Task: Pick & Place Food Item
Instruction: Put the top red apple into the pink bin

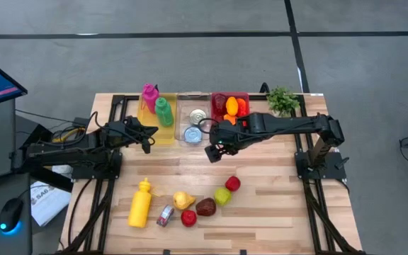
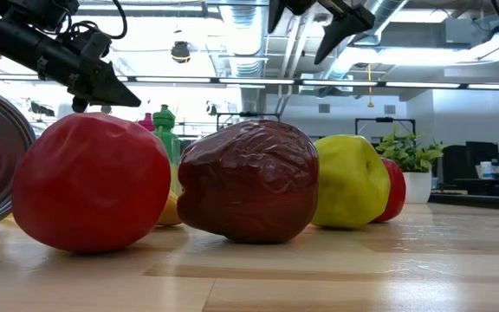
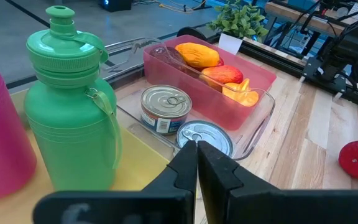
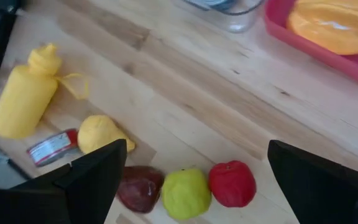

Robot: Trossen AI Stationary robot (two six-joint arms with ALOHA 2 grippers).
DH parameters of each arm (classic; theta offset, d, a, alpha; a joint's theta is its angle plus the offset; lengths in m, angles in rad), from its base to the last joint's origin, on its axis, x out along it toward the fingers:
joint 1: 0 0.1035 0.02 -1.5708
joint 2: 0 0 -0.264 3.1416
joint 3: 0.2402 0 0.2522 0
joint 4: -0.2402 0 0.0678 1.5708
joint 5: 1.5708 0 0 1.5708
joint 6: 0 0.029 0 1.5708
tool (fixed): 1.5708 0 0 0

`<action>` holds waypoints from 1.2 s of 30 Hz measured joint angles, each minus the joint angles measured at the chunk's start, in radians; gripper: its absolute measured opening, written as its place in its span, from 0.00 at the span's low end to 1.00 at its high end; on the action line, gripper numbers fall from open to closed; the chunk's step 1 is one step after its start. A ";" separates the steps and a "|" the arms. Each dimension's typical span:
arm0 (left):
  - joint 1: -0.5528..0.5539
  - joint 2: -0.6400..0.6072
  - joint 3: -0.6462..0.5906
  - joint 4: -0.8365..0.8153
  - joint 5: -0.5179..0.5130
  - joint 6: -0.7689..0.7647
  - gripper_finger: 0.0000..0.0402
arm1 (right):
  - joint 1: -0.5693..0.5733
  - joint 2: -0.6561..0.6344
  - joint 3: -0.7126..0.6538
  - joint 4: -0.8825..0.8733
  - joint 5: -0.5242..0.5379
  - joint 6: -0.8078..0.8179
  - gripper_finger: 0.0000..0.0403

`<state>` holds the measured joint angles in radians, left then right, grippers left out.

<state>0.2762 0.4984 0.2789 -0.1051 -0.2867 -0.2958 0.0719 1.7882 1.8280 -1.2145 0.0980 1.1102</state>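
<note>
Several food items lie on the wooden table's near half: a red apple (image 1: 232, 183) (image 4: 232, 183), a green apple (image 1: 222, 196) (image 4: 185, 192), a dark red fruit (image 1: 205, 207) (image 2: 249, 180), a red fruit (image 1: 188, 217) (image 2: 89, 182) and a yellow fruit (image 1: 183, 200) (image 4: 99, 132). My right gripper (image 1: 214, 152) (image 4: 196, 149) hangs open well above the table, pointing steeply down, on the far side of the apples and just in front of the bins. My left gripper (image 1: 147, 145) (image 3: 196, 148) is shut with nothing in it, beside the yellow bin (image 1: 167, 139).
Three bins stand along the far edge: the yellow one with a pink bottle (image 1: 149, 97) and a green bottle (image 1: 163, 112), a clear one (image 1: 183, 99) with cans, a red one (image 1: 246, 95) with orange and red food. A yellow bottle (image 1: 140, 205) and a can (image 1: 165, 216) lie near left. A plant (image 1: 282, 100) stands far right.
</note>
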 joint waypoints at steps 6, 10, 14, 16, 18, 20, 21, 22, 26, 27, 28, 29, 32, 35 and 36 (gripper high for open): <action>0.000 0.000 0.000 0.000 0.000 0.000 0.01 | 0.002 0.000 -0.055 -0.020 0.035 0.056 0.95; 0.000 0.000 0.000 0.000 0.000 0.000 0.01 | 0.003 0.002 -0.111 -0.036 0.034 0.113 0.95; 0.000 0.000 0.000 0.000 0.000 0.000 0.01 | 0.003 0.000 -0.163 -0.041 0.034 0.173 0.95; 0.000 0.000 0.000 0.000 0.000 0.000 0.01 | 0.003 0.001 -0.186 -0.042 0.035 0.198 0.95; 0.000 0.000 0.000 0.000 0.000 0.000 0.01 | 0.006 0.000 -0.208 -0.027 0.035 0.216 0.95; 0.000 0.000 0.000 0.000 0.000 0.000 0.01 | 0.008 0.000 -0.236 -0.016 0.034 0.239 0.95; 0.000 0.000 0.000 0.000 0.000 0.000 0.01 | 0.012 0.000 -0.249 -0.012 0.034 0.252 0.95; 0.000 0.000 0.000 0.000 0.000 0.000 0.01 | 0.015 0.000 -0.258 -0.009 0.034 0.266 0.95; 0.000 0.000 0.000 0.000 0.000 0.001 0.01 | 0.040 0.000 -0.318 0.050 0.030 0.334 0.95; 0.000 0.000 0.000 0.000 0.000 0.002 0.01 | 0.048 0.000 -0.330 0.071 0.027 0.350 0.95; 0.000 0.000 0.000 0.000 0.000 0.002 0.01 | 0.057 0.000 -0.341 0.090 0.023 0.362 0.95; 0.000 0.000 0.000 0.000 0.000 0.002 0.01 | 0.064 0.000 -0.353 0.113 0.018 0.372 0.95; 0.000 0.000 0.000 0.000 0.000 0.002 0.01 | 0.085 0.000 -0.397 0.180 0.004 0.414 0.95; 0.000 0.000 0.000 0.000 0.000 0.002 0.01 | 0.104 0.000 -0.424 0.200 0.004 0.473 0.95; 0.000 0.000 0.000 0.000 0.000 0.002 0.01 | 0.110 0.000 -0.436 0.207 0.004 0.496 0.95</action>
<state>0.2764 0.4984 0.2789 -0.1051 -0.2871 -0.2935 0.1822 1.7883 1.3917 -1.0070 0.1017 1.6065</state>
